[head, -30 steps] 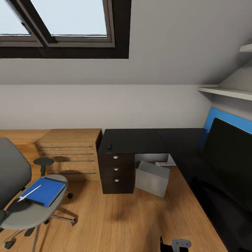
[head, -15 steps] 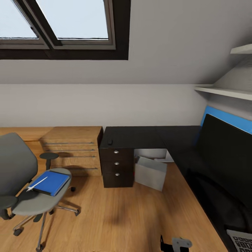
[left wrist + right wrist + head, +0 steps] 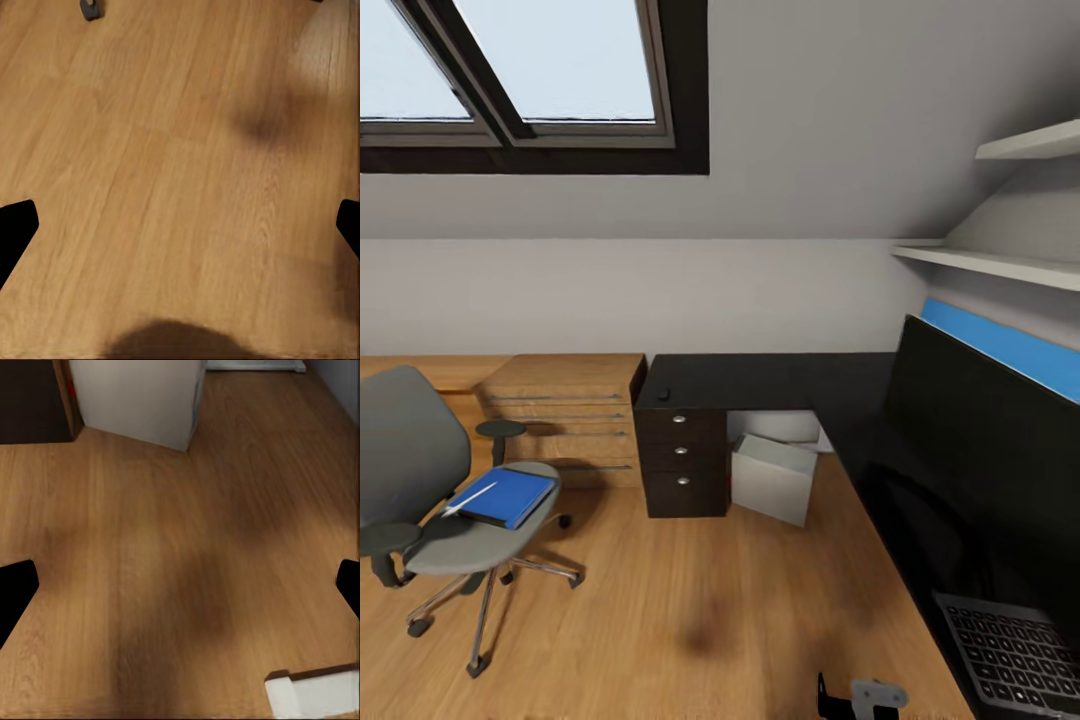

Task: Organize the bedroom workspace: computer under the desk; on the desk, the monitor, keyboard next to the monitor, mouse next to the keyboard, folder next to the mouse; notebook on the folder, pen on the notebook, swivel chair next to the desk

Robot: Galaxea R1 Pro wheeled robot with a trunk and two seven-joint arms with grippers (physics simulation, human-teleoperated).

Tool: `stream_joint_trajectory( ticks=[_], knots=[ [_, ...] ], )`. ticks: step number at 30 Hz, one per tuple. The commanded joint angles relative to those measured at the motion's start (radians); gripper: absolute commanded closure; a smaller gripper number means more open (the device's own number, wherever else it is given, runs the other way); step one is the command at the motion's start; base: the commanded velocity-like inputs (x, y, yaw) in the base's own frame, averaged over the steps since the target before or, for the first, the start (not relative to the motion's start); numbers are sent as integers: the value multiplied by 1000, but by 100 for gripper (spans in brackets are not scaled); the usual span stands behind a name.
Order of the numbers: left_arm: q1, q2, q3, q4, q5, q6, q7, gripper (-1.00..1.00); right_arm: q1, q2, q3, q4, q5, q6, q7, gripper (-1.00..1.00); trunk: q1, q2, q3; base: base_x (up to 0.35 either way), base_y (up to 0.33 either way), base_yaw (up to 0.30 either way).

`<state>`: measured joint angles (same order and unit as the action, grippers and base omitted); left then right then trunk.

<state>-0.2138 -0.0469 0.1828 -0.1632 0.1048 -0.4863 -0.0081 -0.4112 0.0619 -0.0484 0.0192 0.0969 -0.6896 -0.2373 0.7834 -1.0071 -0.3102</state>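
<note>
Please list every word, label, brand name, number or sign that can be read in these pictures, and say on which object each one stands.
There is no readable text in any view.
Keyboard: the keys carry pale marks, too small and blurred to read.
Monitor: dark screen, no visible brand.
Folder: plain blue cover, no label.
Computer: plain grey case, no markings.

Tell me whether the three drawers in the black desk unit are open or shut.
Shut. In the head view all three drawer fronts of the desk sit flush in one plane, none pulled out.
</note>
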Motion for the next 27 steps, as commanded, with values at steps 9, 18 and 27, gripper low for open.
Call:
stream_joint_trajectory(
  ticks=[9,18,27],
  knots=[
    [0,1,-3,1,10,-3,0,-100,-1,1,-5,2,9,-2,-7,-100,0,-1,-1,-288,-183,0],
    [0,2,-3,1,10,-3,1,-100,-1,3,-5,2,9,1,-7,-100,0,-1,-1,-287,-185,0],
    [0,3,-3,1,11,-3,2,-100,-1,3,-5,2,9,1,-7,-100,0,-1,-1,-260,-226,0]
  ],
)
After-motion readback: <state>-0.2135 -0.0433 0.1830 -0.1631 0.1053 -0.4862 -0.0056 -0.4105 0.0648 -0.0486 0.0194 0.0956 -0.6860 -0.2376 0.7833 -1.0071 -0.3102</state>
